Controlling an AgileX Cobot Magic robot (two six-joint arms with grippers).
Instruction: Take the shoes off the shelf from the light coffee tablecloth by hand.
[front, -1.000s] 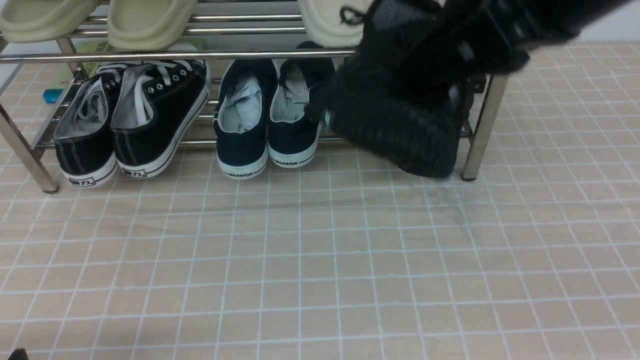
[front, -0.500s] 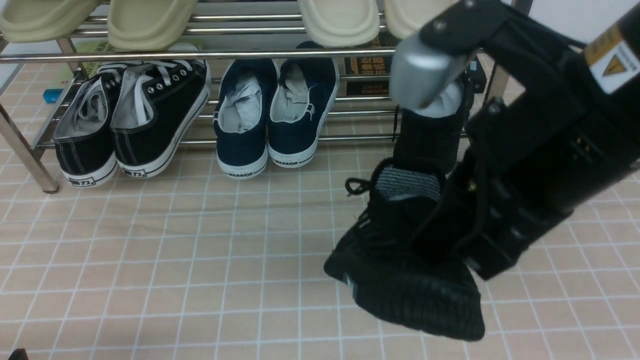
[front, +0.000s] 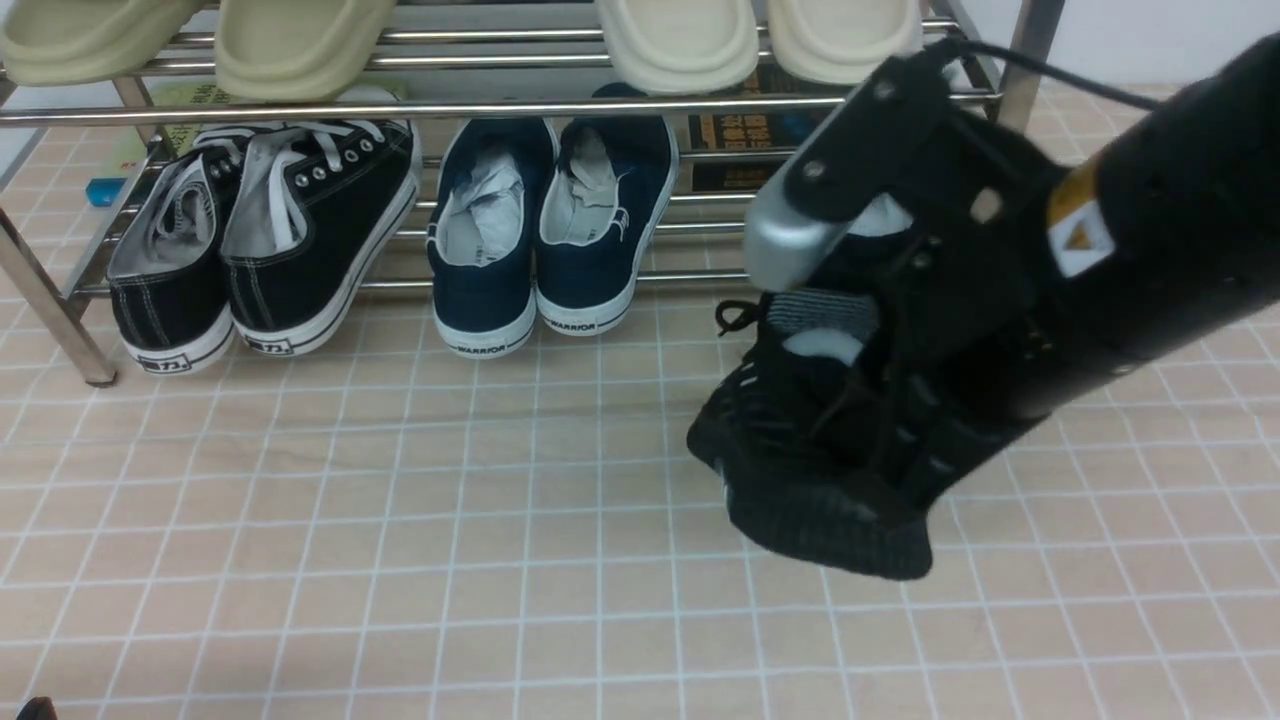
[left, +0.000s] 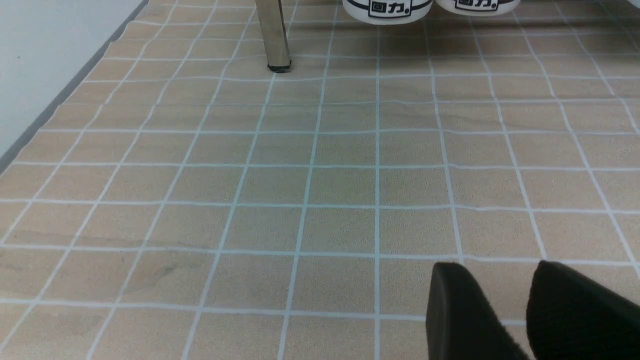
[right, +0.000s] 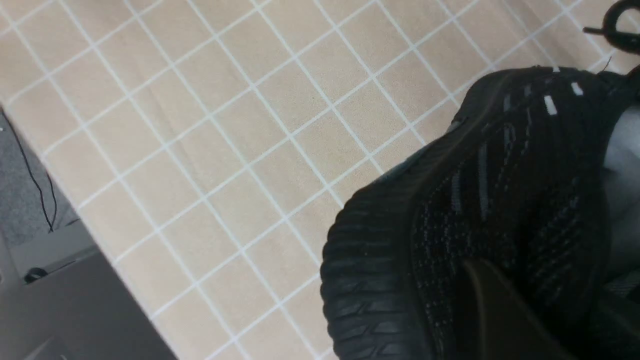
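Nearest the robot, the left claw hangs low over the light coffee tablecloth. Its two black fingers stand apart with nothing between them: released.

Further out on the robot's right, the right claw is clenched on one shoe. One of the two black knit sneakers is in its grip. One silver-tipped thumb presses from the far side and black fingers wrap the near side. The shoe is tilted, heel toward the robot, and white paper stuffing shows in its opening. The shoe is clear of the shelf and over the open cloth in front of its right end. Whether the heel touches the cloth cannot be told. In the right wrist view the ribbed black sole and small white dashes of one shoe fill the frame over the grid of white lines.

Beyond stands the one chrome shelf with two tiers. The lower tier holds five shoes: two black canvas sneakers with white soles on the left, two navy white-soled shoes just beside them, and the other black knit sneaker on the right, behind the right claw. The upper tier carries four pale slippers, two on the left and two on the right.
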